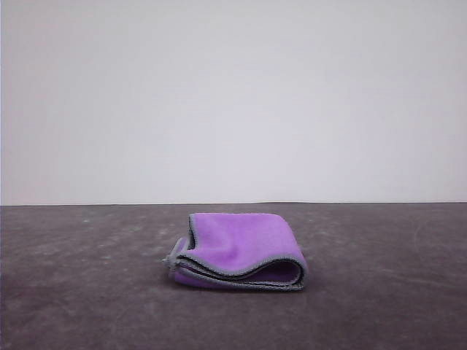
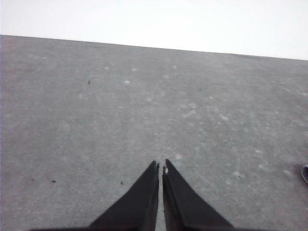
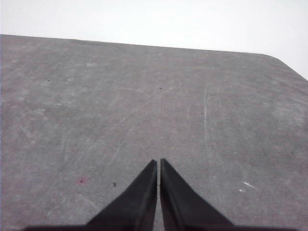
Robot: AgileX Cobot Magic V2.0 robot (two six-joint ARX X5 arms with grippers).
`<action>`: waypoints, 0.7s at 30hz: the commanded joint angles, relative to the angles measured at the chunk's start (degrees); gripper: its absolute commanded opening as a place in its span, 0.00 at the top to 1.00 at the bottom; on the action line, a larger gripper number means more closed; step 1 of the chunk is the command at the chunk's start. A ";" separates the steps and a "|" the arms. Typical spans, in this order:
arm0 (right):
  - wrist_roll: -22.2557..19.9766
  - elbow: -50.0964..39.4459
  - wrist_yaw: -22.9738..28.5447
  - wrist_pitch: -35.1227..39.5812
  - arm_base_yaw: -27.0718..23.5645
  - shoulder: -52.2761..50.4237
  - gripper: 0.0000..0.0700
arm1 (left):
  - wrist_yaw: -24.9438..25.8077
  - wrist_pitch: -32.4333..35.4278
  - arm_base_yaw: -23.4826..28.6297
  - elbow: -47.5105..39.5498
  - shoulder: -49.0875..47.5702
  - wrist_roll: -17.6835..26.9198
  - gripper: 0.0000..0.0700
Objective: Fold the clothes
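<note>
On the grey table (image 1: pixel 87 306), about midway across in the front view, the cloth (image 1: pixel 241 248) lies folded — purple side out, grey edging showing along its layered near edge. Left gripper (image 2: pixel 160 168) and right gripper (image 3: pixel 158 163) hover over bare tabletop — both clenched, grasping nothing.
</note>
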 commanded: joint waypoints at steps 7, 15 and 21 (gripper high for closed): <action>0.56 -0.22 0.06 0.79 -0.13 -0.04 0.99 | -0.15 -0.52 0.00 -0.98 -0.04 -0.15 1.00; 0.55 -0.22 0.06 0.79 -0.13 -0.04 0.99 | -0.15 -0.52 0.00 -0.98 -0.04 -0.15 1.00; 0.55 -0.22 0.06 0.79 -0.13 -0.04 0.99 | -0.15 -0.52 0.00 -0.98 -0.04 -0.15 1.00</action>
